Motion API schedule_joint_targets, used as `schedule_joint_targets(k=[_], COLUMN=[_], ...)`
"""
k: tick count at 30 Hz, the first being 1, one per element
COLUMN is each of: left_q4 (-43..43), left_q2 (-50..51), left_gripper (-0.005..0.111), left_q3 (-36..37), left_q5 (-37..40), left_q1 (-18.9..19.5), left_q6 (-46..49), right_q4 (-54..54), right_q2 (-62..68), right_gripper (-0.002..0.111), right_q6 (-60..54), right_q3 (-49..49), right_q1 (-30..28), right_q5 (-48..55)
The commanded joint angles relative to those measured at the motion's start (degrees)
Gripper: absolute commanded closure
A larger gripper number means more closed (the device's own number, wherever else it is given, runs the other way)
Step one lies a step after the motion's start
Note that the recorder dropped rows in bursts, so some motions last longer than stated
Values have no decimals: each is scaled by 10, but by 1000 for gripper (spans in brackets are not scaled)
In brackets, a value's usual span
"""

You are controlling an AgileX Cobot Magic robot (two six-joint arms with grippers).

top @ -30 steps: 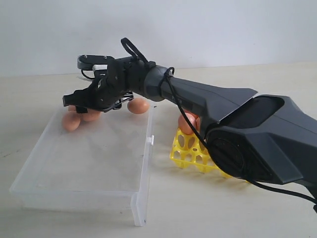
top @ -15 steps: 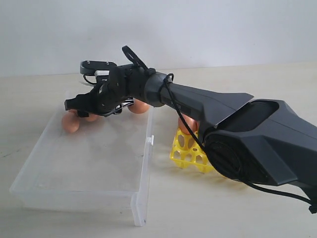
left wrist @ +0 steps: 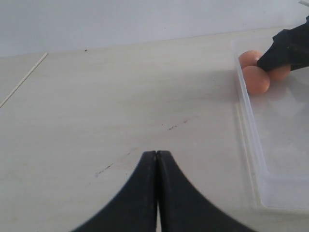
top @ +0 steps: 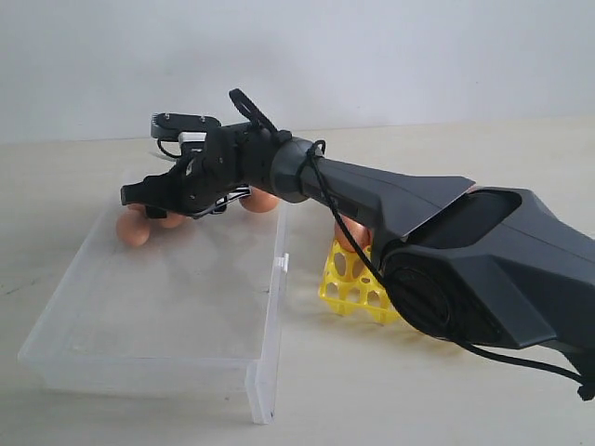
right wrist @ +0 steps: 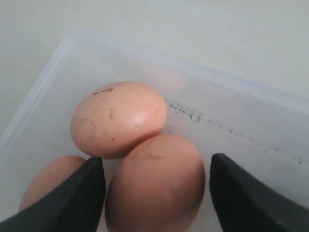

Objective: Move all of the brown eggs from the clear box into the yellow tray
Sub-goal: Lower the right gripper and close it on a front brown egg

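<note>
My right gripper (top: 149,200) reaches across into the far left corner of the clear box (top: 270,307). It is open, its fingertips on either side of one brown egg (right wrist: 157,186), with a gap on one side. A second egg (right wrist: 118,118) touches that one, and a third egg (right wrist: 46,186) lies beyond one finger. Another egg (top: 260,201) lies at the box's far right corner. The yellow tray (top: 353,283) stands right of the box, mostly hidden by the arm, with at least one egg (top: 349,232) on it. My left gripper (left wrist: 157,153) is shut and holds nothing, over bare table outside the box.
The box's latch tab (top: 282,264) sticks out toward the tray. The right arm's black body (top: 483,269) covers most of the tray and the table's right side. A pale wall (top: 372,56) stands behind the table.
The right gripper has dropped slightly and shifted a little right over the corner eggs, then held still for the last half second. The eggs have not moved.
</note>
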Motion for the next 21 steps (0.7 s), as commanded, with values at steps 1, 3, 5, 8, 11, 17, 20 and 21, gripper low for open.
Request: schedule_joint_targets(k=[1,3,5,8,11,17,20,21], left_q4=[-1,-1,-1,-1,-1,-1,-1,-1], left_q2=[-3,-3,-3,-3,-3,-3,-3,-3], left_gripper=[107,107,107,107,107,107,107,107], left_q3=[-2,-2,-2,-2,-2,-2,-2,-2], left_q5=[-4,-4,-4,-4,-4,-4,-4,-4], left_q1=[-3,-3,-3,-3,-3,-3,-3,-3], left_q6=[1,1,1,1,1,1,1,1], right_q4=[-1,-1,4,27,36,37,64,64], right_q2=[3,3,3,2,-2,-49,-72,-78], right_gripper=[59,72,90,108,108,108,108,108], right_q6=[4,1,-27,-100,-114,-133,-201,-208], right_q3=[-4,-4,-4,-4,-4,-4,-2,-1], right_q1=[-5,-5,-5,-1,0,7,14,16], right_q5=[-16,-16,-13,8,25,15,37,45])
